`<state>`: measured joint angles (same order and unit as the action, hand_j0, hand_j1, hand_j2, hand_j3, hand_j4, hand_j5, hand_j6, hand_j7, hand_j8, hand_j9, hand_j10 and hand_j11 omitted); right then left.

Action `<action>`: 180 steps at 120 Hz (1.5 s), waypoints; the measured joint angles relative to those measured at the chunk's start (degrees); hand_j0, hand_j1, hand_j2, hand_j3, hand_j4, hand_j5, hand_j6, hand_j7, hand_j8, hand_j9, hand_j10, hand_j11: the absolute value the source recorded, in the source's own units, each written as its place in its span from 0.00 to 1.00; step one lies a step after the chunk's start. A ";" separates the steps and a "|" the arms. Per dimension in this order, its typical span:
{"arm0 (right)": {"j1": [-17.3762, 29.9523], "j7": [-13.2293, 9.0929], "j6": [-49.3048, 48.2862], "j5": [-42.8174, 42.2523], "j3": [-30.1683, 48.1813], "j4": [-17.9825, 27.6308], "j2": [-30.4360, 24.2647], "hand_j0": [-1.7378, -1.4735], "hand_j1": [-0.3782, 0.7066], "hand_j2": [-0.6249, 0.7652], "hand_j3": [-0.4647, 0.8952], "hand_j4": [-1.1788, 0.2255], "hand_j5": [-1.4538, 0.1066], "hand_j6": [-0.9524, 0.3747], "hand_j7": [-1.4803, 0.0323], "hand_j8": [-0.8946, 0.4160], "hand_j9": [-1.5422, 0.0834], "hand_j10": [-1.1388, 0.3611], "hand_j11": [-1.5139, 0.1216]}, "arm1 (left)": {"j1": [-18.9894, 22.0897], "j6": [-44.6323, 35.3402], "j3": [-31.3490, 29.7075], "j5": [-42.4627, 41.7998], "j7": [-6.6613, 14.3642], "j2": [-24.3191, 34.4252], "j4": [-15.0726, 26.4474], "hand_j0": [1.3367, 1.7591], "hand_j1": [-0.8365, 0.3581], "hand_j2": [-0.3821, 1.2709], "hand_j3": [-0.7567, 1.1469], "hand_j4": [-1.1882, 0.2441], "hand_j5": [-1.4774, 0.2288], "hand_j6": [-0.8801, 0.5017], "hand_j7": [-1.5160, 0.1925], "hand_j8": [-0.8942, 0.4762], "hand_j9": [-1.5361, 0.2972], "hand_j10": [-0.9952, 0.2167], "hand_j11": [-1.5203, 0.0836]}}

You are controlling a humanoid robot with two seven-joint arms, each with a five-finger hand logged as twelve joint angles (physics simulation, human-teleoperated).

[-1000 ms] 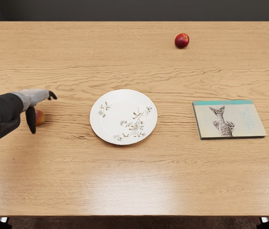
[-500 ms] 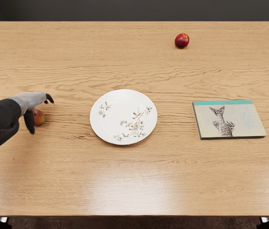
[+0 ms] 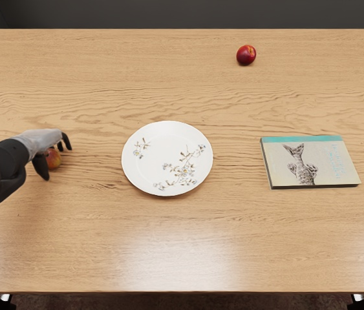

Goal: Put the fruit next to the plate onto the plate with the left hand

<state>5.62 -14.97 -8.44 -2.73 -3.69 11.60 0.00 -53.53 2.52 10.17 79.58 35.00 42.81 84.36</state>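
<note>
A small red-orange fruit [image 3: 54, 159] lies on the table left of the white flowered plate [image 3: 167, 157]. My left hand [image 3: 52, 156] comes in from the left edge and sits over this fruit. Its dark fingertips [image 3: 66, 143] curve down past the fruit's far side and the thumb [image 3: 41, 169] hangs on its near side. The fruit rests on the wood between them, partly hidden by the palm, and I cannot tell whether the fingers touch it. Nothing lies on the plate. The right hand is out of view.
A second red fruit [image 3: 246, 54] sits far back, right of centre. A book with a teal spine and a fish-tail picture [image 3: 310, 161] lies to the right of the plate.
My left hand has drawn back left and sunk toward the table. Its fingers have curled from stretched out to bent over the fruit. The fruit has stayed put.
</note>
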 joint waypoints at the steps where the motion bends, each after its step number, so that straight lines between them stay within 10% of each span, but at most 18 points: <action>1: 0.00 0.00 0.00 0.00 0.00 0.00 0.00 0.30 0.03 0.45 0.34 0.84 0.93 0.72 0.98 0.68 0.95 0.76 0.93 | 0.00 0.00 0.00 0.00 0.00 0.04 0.03 0.76 0.58 0.28 0.40 0.54 0.55 0.33 0.57 0.35 0.54 0.47 0.61; 69: 0.00 -0.01 0.00 0.00 0.00 0.00 0.00 0.30 0.03 0.45 0.34 0.84 0.93 0.72 0.98 0.68 0.95 0.76 0.93 | 0.48 0.16 -1.30 0.59 0.28 1.06 1.30 0.73 0.41 0.31 0.41 0.36 0.34 0.36 0.37 0.38 0.33 0.27 0.37; 97: 0.00 0.00 0.00 0.00 0.00 0.00 0.00 0.30 0.03 0.45 0.34 0.84 0.93 0.72 0.98 0.68 0.95 0.76 0.93 | -3.67 0.14 -0.74 -0.70 0.06 0.43 1.38 0.74 0.42 0.46 0.40 0.33 0.28 0.32 0.31 0.33 0.30 0.22 0.33; 133: 0.00 0.00 0.00 0.00 0.00 0.00 0.00 0.30 0.03 0.45 0.34 0.84 0.93 0.72 0.98 0.68 0.95 0.76 0.93 | -12.58 0.55 1.31 -3.97 0.02 -12.39 1.42 0.74 0.42 0.44 0.40 0.32 0.27 0.32 0.31 0.34 0.30 0.23 0.33; 180: 0.00 0.00 0.00 0.00 0.00 -0.02 0.00 0.30 0.03 0.45 0.34 0.84 0.93 0.72 0.98 0.68 0.95 0.76 0.93 | -11.74 0.61 2.25 -4.47 0.01 -21.97 1.05 0.75 0.42 0.42 0.40 0.34 0.28 0.31 0.31 0.33 0.31 0.23 0.34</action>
<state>5.62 -14.97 -8.44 -2.73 -3.69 11.58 0.00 -65.27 3.13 12.42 75.11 35.01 20.84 85.41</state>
